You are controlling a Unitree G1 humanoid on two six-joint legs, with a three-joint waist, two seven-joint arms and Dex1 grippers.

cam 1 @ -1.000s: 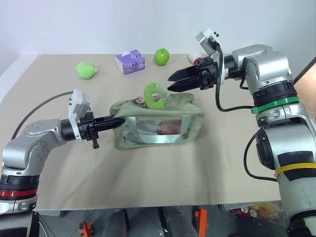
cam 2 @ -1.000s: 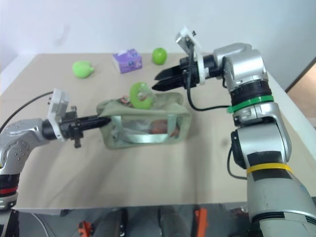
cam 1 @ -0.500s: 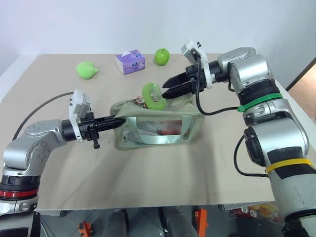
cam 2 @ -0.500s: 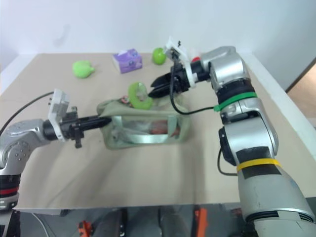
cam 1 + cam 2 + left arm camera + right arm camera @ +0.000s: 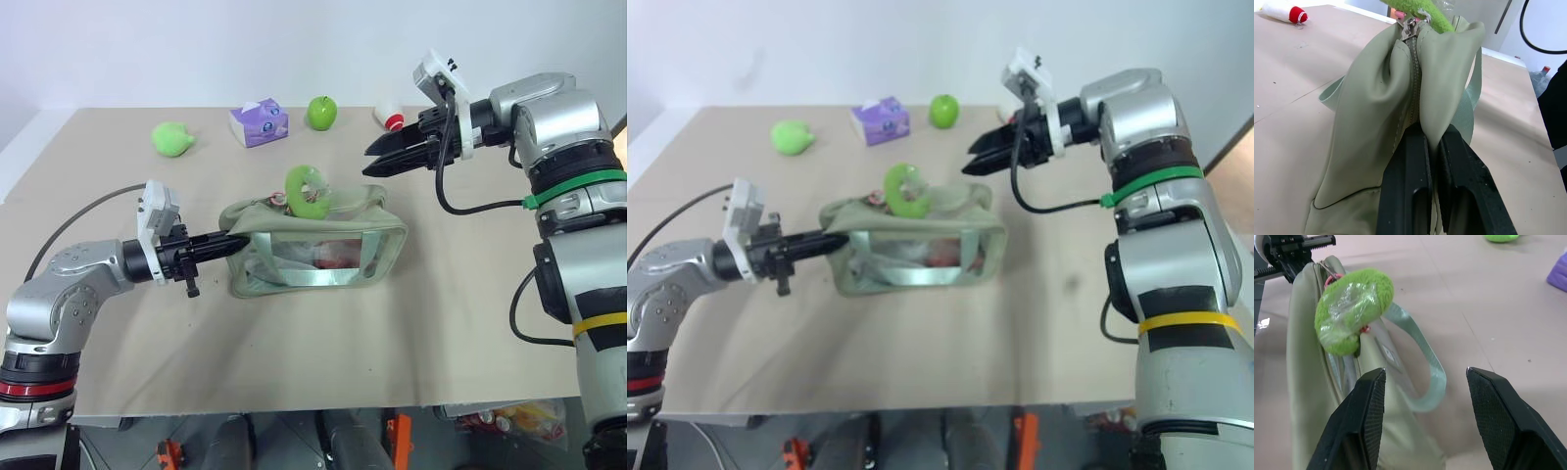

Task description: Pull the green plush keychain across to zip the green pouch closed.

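The green pouch [image 5: 318, 245] lies near the middle of the tan table [image 5: 294, 362], its clear front window facing the near edge. What is inside is hard to make out through the plastic: only a reddish shape shows. The pouch's left end is hidden where the left gripper [image 5: 231, 242] pinches it; in the left wrist view the two black fingers [image 5: 1405, 196] are pressed together on the fabric fold just beside the zipper line. The green plush keychain [image 5: 308, 191] stands on the top edge of the pouch, toward its middle, with a bit of pink at its base; the zipper pull itself is too small to read from the head views. A pale green strap loop lies on the far side of the pouch.

The right gripper [image 5: 374, 161] hangs in the air to the right of and beyond the keychain, apart from it, pointing left and slightly down. Its fingers [image 5: 1364, 421] stand moderately apart with nothing between them.

Along the far edge sit a lime plush blob [image 5: 171, 138], a purple tissue box [image 5: 259, 123], a green apple [image 5: 320, 113] and a small white bottle with a red cap [image 5: 389, 117], partly hidden behind the right arm. Bare table lies open to the right of the pouch and across the whole near side.
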